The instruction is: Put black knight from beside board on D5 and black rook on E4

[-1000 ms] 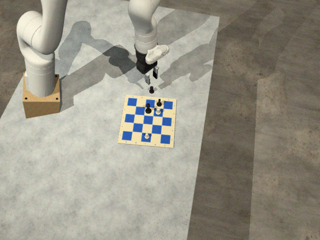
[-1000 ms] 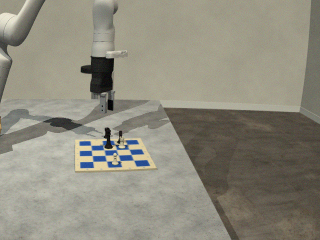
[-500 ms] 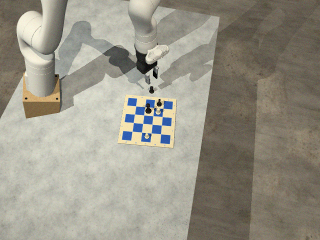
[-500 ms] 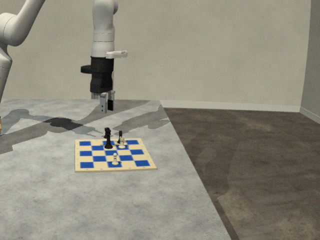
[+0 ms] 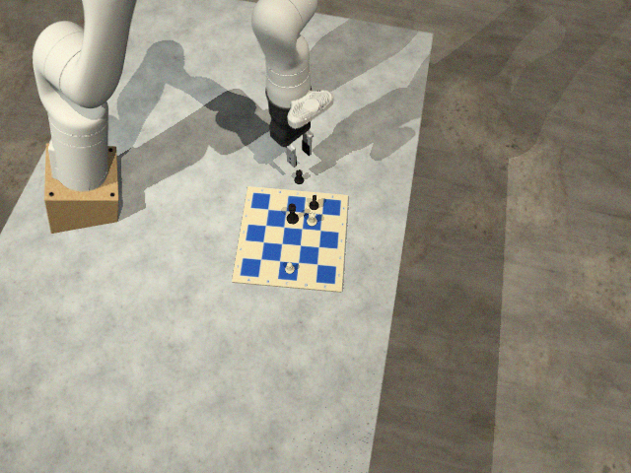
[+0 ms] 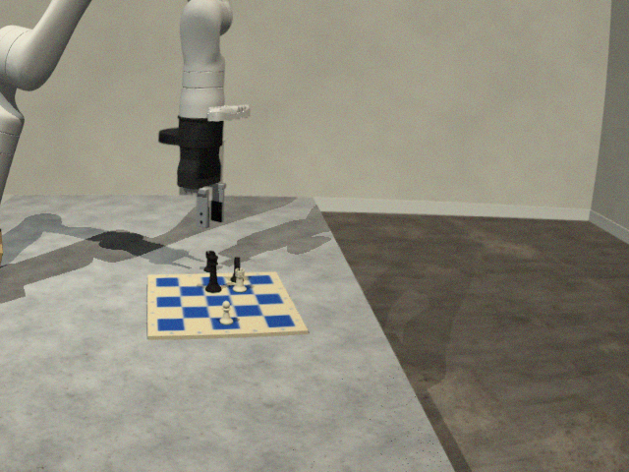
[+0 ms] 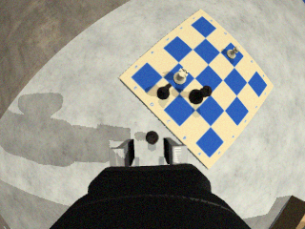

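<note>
Beside the board (image 5: pixel 291 252) (image 6: pixel 221 311) (image 7: pixel 223 95): black rook (image 5: pixel 299 177) (image 6: pixel 206 265) (image 7: pixel 152 137), seemingly next for E4
Gripper (image 5: pixel 299 157) (image 6: pixel 209 218) (image 7: pixel 149 147): fingers apart, above it
Next: descend, then pinch

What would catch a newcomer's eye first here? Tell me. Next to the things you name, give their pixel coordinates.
Probably the blue-and-cream chessboard (image 5: pixel 292 235) (image 6: pixel 218 300) (image 7: pixel 208 77), lying on the pale grey table top (image 5: pixel 177 330) (image 6: pixel 202 396). Next, the white arm (image 5: pixel 289 81) (image 6: pixel 202 71) reaching down behind it in the exterior view, its open gripper (image 5: pixel 299 149) (image 6: pixel 210 213) (image 7: pixel 149 147) hovering above a black piece (image 5: pixel 299 177) (image 7: pixel 152 137) beside the board.
</note>
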Controlling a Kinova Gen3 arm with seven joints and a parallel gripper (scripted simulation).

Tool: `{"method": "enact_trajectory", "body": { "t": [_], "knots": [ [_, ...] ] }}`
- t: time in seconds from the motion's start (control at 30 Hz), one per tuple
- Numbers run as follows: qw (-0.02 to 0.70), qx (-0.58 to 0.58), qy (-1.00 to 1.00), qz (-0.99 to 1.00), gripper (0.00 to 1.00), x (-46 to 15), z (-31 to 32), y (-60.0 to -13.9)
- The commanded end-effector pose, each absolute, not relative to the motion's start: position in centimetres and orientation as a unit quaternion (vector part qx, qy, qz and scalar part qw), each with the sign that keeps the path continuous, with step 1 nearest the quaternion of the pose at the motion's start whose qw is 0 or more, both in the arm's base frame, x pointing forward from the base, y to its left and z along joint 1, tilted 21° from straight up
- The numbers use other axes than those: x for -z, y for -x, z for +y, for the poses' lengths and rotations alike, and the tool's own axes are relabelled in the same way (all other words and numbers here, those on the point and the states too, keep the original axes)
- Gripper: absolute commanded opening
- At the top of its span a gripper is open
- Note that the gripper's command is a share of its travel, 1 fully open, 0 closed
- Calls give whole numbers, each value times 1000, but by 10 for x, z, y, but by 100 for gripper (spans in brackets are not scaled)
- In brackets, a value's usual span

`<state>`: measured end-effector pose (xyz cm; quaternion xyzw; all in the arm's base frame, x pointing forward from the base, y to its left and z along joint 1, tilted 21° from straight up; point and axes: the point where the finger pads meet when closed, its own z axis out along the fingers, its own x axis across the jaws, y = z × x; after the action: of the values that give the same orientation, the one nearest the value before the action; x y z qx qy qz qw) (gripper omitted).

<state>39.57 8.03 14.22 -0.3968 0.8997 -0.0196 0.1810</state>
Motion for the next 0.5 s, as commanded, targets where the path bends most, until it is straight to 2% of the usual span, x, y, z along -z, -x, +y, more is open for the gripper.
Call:
{"method": "enact_trajectory", "body": {
  "t": [0.0,0.47],
  "knots": [
    [178,22,392,902,73,-137,75,-397],
    [178,22,392,902,73,-120,77,-403]
  ]
}}
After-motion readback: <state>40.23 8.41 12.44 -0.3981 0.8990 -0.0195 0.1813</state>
